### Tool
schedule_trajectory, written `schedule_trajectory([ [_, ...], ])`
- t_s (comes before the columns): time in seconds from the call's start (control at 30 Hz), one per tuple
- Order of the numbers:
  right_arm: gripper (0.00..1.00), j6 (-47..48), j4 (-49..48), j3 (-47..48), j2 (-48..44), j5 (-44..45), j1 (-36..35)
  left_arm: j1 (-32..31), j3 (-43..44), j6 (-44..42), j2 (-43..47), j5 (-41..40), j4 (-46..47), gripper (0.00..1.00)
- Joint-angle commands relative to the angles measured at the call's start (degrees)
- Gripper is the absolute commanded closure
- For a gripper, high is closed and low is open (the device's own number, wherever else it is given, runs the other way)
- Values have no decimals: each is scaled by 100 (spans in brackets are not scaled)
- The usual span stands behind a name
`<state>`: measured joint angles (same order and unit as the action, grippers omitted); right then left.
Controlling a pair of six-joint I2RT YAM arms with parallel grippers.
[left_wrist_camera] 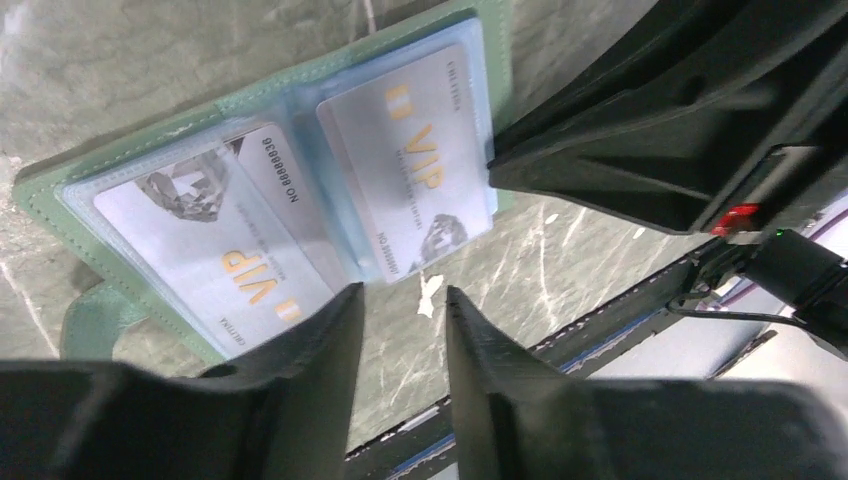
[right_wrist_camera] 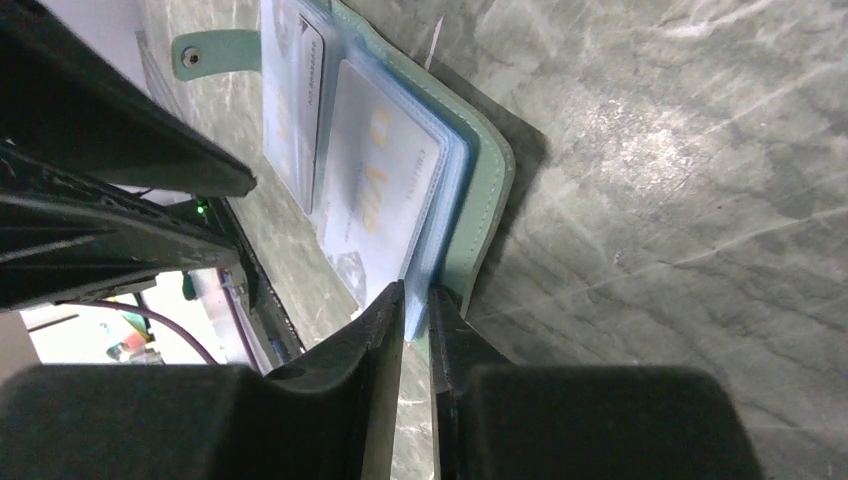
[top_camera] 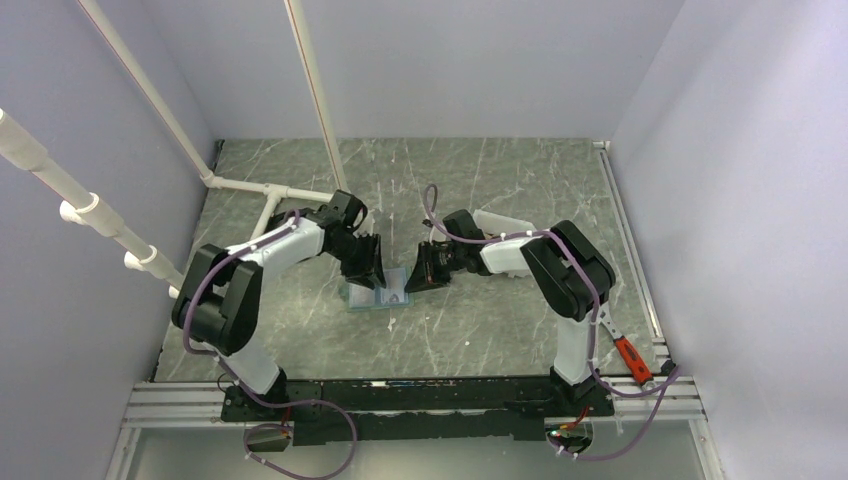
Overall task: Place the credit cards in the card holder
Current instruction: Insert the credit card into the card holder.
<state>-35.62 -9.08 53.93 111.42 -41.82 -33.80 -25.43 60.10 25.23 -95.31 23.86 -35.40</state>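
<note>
Here both arms lean inward, left claw (left_wrist_camera: 402, 295) parted and empty, right claw (right_wrist_camera: 415, 295) seemingly pinching the card holder (right_wrist_camera: 488, 185).

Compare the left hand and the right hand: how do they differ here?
The fingers of the left hand stand apart with nothing between them; those of the right hand are nearly together, pinching the blue sleeves of the card holder. The left hand is at the holder's left side, the right hand at its right. Both hang low over it.
</note>
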Motion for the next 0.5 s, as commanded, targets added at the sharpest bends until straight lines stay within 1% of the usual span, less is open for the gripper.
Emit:
schedule_trajectory([
  [0.0,81,242,395,112,-282,182,-32,-15,157,-89,134,135,91,64],
  [0.07,79,212,392,133,-343,142,-30,-15,103,-32,-63,327,355,74],
  [0.13,78,181,405,152,-377,131,-30,-15,114,-38,-308,274,446,83],
  [0.17,78,171,403,155,-390,131,-30,-15,129,-51,-391,209,456,86],
  [0.27,77,128,396,159,-393,99,-30,-15,57,-85,-525,14,521,91],
  [0.33,74,111,368,139,-407,104,-30,-15,38,-149,-600,-211,452,94],
  [0.47,70,55,280,165,-430,30,-30,-15,-146,-154,-616,-362,493,95],
])
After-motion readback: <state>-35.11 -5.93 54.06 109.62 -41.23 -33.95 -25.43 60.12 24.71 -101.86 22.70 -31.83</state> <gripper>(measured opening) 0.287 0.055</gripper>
